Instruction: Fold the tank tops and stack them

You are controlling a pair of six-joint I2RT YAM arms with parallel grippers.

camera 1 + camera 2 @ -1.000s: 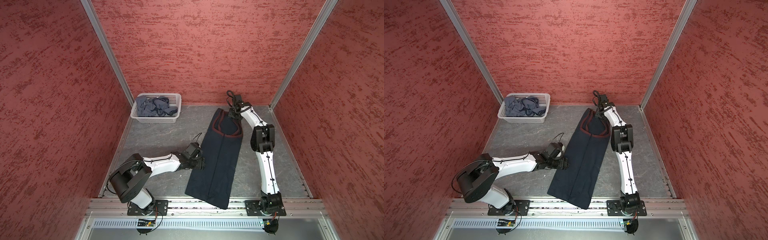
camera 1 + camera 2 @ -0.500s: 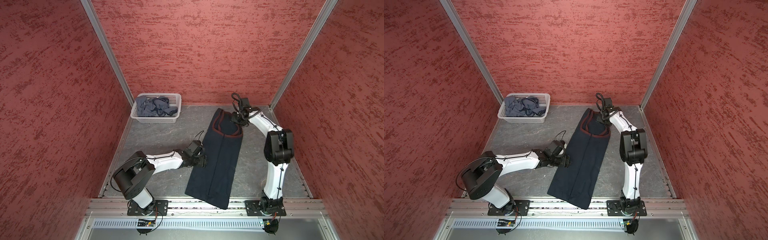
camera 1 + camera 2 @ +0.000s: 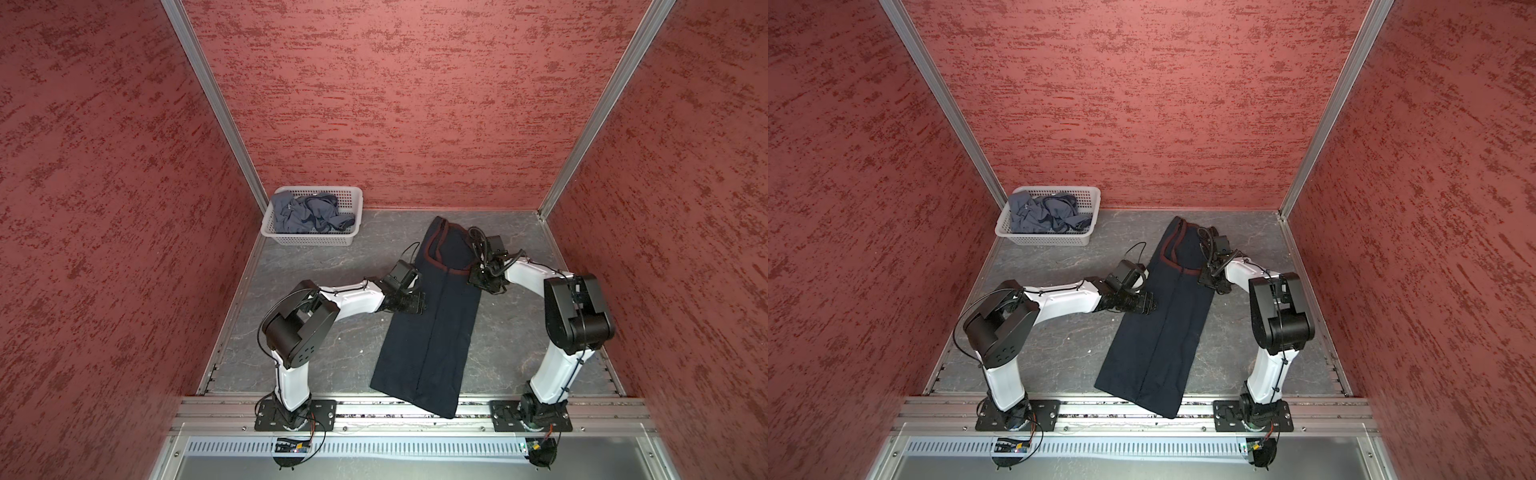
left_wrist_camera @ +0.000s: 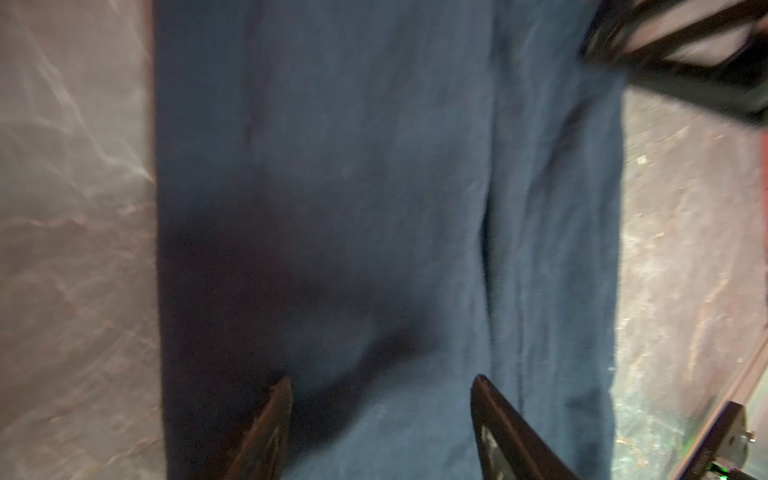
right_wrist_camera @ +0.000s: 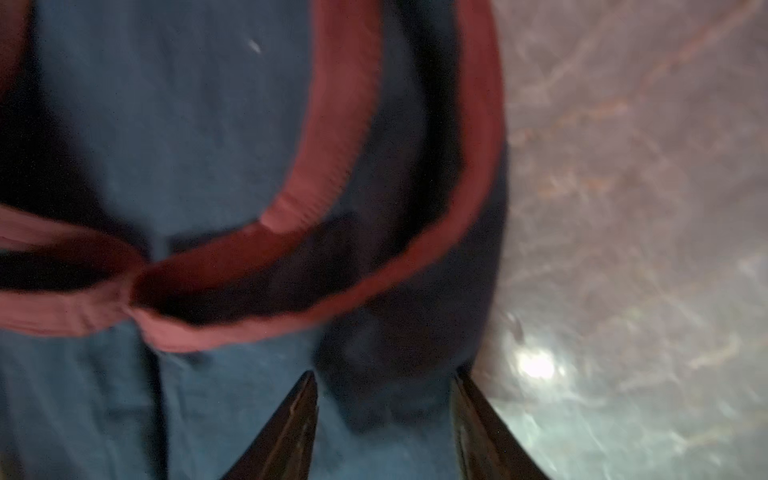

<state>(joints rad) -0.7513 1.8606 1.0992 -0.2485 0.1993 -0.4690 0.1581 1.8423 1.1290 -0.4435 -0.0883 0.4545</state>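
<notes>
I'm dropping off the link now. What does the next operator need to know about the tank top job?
Left gripper: open, low at the left edge of the navy tank top, mid-length, nothing held.
Right gripper: open, at its right edge by the maroon armhole trim, nothing visibly held.
Navy tank top: flat on the table, folded lengthwise into a long strip, hem over the front rail.
Grey-blue tank top: crumpled in the white basket.
Left: fold the strip crosswise, fold the grey-blue one, stack.

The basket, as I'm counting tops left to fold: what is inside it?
One crumpled grey-blue top with dark trim lies in the basket. Anything beneath it is covered, so a second garment cannot be ruled out.
</notes>
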